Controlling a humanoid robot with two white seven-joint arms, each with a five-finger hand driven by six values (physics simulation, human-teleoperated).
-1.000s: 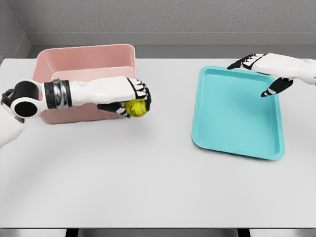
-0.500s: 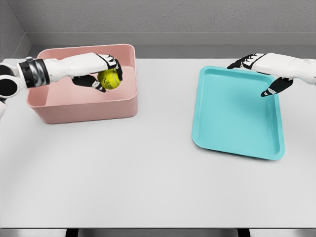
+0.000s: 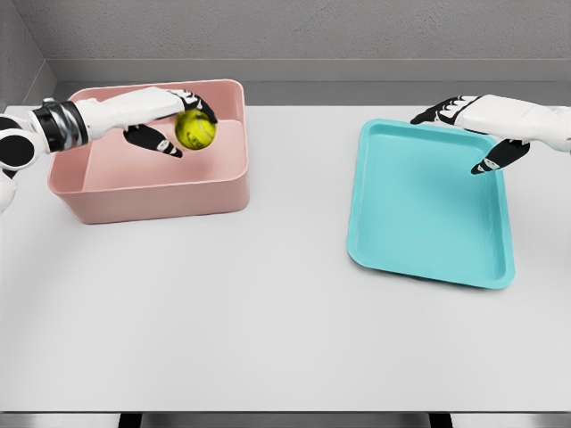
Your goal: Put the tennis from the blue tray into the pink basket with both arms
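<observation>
The yellow-green tennis ball (image 3: pixel 194 130) is being let go above the inside of the pink basket (image 3: pixel 152 192), near its right wall. My left hand (image 3: pixel 178 120) has opened around the ball, with the fingers curved over its top and the thumb away from it at the lower left. The left arm reaches in from the left over the basket's left rim. The blue tray (image 3: pixel 428 232) lies on the right of the white table with nothing in it. My right hand (image 3: pixel 473 134) hovers open over the tray's far right corner, fingers spread.
The grey back wall runs along the far edge of the table. The table's front edge crosses the bottom of the picture. A wide strip of white tabletop (image 3: pixel 294 205) separates the basket from the tray.
My left hand carried the ball from in front of the basket's right front corner up and back over the rim, to above the basket's inside. The right hand has not moved.
</observation>
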